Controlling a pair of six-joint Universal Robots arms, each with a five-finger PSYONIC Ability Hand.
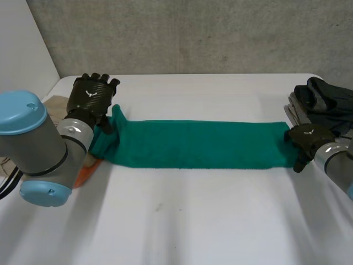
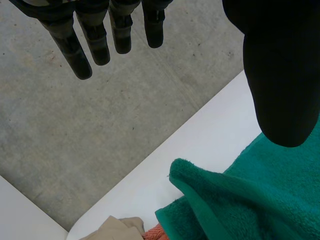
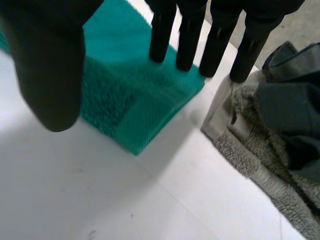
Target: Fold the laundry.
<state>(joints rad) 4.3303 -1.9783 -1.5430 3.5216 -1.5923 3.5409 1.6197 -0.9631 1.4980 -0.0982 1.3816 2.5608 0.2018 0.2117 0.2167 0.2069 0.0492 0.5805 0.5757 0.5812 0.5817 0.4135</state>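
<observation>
White table [image 1: 182, 221] w/ a grey concrete wall [image 1: 193, 33] on the far side. Green towel [image 1: 198, 144] lies across the middle as a long, flat folded strip running left to right, spanning the gap btwn the two hands.

Left hand [image 1: 92, 95] stands at the strip's left end, just on its far side, back of the hand toward the head camera. The towel is bunched there & one corner pokes up beside the hand. Left wrist view: fingers [image 2: 95, 40] straight, thumb [image 2: 282, 75] well apart from them, nothing held. The bunched towel end sits below the thumb, clear of the fingers.

Right hand [image 1: 308, 139] is at the strip's right end. Right wrist view: fingers [image 3: 187, 35] straight over the towel's squared right corner, thumb [image 3: 50, 65] apart on the near side, no cloth pinched. Can't tell if the fingertips touch the cloth.

Grey & dark laundry pile [image 1: 322, 102] sits just right of the towel end, on the far side of the right hand. Orange cloth [image 1: 85, 174] & beige cloth [image 1: 55, 104] lie at the left edge, partly under the left arm [image 1: 38, 149].
</observation>
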